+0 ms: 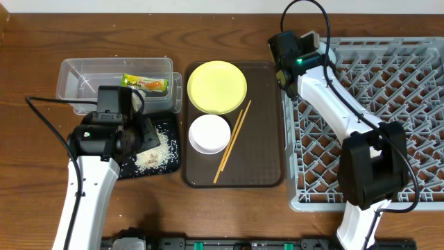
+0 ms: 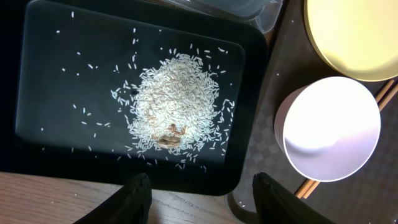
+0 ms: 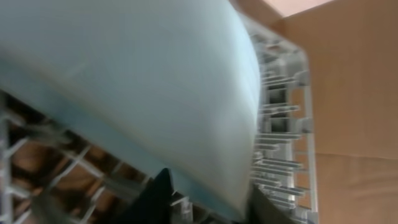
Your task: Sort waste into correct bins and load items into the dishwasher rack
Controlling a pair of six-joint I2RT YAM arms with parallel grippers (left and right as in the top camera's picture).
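Note:
My left gripper (image 2: 202,202) is open and empty, hovering over the near edge of the black tray (image 2: 50,74), which holds a pile of rice scraps (image 2: 177,99). The green-and-orange wrapper (image 1: 144,83) lies in the clear tub (image 1: 76,73). The yellow plate (image 1: 217,86), white bowl (image 1: 209,133) and chopsticks (image 1: 232,141) sit on the brown tray (image 1: 263,139). My right gripper (image 3: 211,202) is opening at the rim of the light blue bowl (image 3: 124,74), over the far left corner of the grey rack (image 1: 388,83). The tissue and small cup are out of view.
The white bowl (image 2: 331,127) and yellow plate (image 2: 354,34) lie just right of the black tray in the left wrist view. The rack's upright pegs (image 3: 286,124) stand close under the light blue bowl. Bare wooden table runs along the front.

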